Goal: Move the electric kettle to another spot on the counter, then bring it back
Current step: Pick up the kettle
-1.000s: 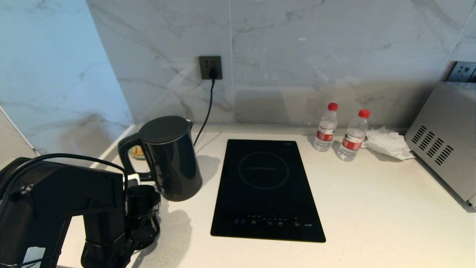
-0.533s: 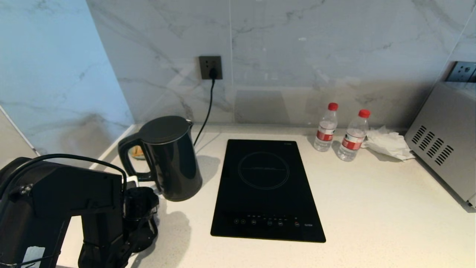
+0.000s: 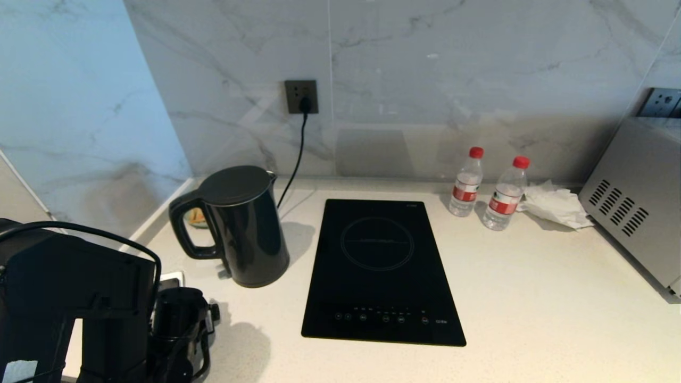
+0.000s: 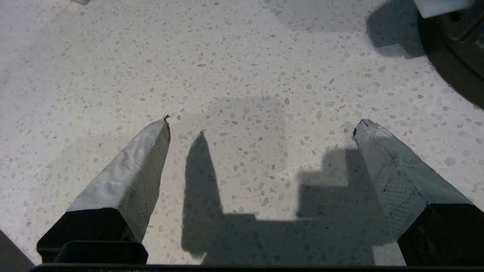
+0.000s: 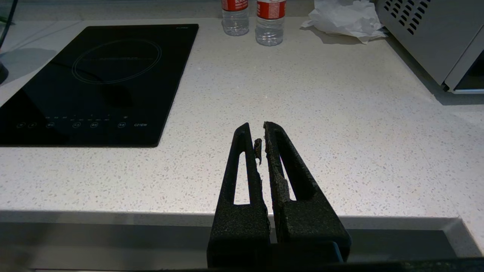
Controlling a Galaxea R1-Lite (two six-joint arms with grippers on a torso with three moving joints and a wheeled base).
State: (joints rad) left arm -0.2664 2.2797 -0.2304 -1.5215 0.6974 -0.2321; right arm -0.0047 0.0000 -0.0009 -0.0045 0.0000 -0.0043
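Left gripper (image 4: 261,124) fingers spread wide, empty, over speckled stone table (image 3: 532,298), glossy black electric kettle (image 3: 242,226) untouched, its base visible, right gripper (image 5: 261,132) fingers closed, empty.

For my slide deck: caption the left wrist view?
Open left end effector poised over bare speckled counter, nothing held.

The electric kettle (image 3: 242,226) looks like glossy black plastic with a smooth, slightly duller lid. The bench (image 3: 532,298) is off-white speckled stone — smooth, with a soft sheen. The hob panel (image 3: 380,271) is black glass, mirror-glossy. The wall (image 3: 425,80) behind is polished grey-veined marble. Two bottles (image 3: 466,183) are clear plastic with red caps; beside them lies crumpled white paper (image 3: 553,205). The appliance (image 3: 636,205) at the right has a matt grey metal casing. The left tool (image 4: 261,124) has fingers wrapped in wrinkled grey tape — the right tool (image 5: 261,130) is rough, matt black.
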